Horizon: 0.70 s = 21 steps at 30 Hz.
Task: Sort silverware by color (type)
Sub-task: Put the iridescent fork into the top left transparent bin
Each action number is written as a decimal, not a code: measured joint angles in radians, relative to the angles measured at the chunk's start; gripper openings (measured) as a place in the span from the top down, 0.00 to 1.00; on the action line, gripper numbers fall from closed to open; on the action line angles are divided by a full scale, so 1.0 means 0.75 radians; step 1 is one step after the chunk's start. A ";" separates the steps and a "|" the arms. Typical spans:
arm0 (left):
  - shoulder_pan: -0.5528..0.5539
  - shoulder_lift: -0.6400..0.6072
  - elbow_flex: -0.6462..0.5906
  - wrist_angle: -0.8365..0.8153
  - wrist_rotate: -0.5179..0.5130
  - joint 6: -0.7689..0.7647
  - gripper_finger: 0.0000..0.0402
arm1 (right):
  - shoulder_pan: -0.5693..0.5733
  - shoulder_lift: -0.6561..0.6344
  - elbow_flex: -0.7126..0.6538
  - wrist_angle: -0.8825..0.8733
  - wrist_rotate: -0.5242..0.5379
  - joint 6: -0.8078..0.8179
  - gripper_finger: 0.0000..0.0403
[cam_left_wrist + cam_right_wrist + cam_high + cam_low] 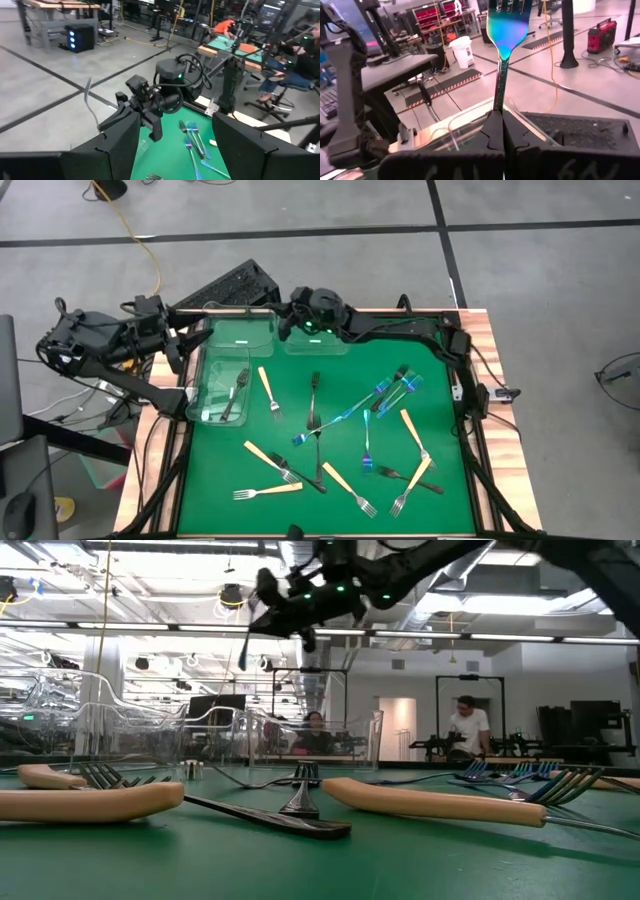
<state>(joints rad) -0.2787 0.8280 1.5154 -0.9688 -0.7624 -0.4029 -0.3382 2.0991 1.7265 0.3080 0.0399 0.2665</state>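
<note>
Right claw (pixel 498 131) is squeezed tight on the thin handle of a shiny blue fork (pixel 505 30), and the fork stands straight up from the claw with its prongs pointing away. Seen from above, this claw (pixel 290 315) hangs over the far edge of the tabletop (pixel 200 480), near the clear bins (pixel 240 335) at the back. The step now looks like dropping the blue fork into its own bin. To do it well, the arm should tip the fork over the right bin, bring it low, and only then let go, so the fork does not bounce out or land on the green mat. It should not go in the near bin (pixel 205 395), because a dark fork (pixel 237 392) already lies there. The left claw (pixel 175 145) is partly open and holds nothing; it waits at the left edge beside the bins. Many forks are not sorted yet. Tan-handled forks (pixel 347 488), more blue forks (pixel 395 388) and dark forks (pixel 314 408) lie scattered on the green mat, some crossing each other. In the low view a tan fork (pixel 440 802) lies close to the camera.
</note>
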 joint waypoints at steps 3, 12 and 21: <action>0.000 0.000 0.000 0.000 -0.017 -0.003 0.42 | 0.000 0.116 0.208 -0.106 -0.034 -0.045 1.00; 0.000 0.000 0.000 -0.001 -0.023 -0.003 0.42 | -0.006 0.499 0.842 -0.488 -0.122 -0.208 1.00; 0.000 0.000 0.000 -0.002 -0.048 -0.002 0.42 | -0.006 0.497 0.746 -0.507 -0.117 -0.314 1.00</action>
<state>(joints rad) -0.2787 0.8280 1.5154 -0.9705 -0.7981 -0.4046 -0.3428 2.4719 2.2860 -0.0723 -0.0479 0.0309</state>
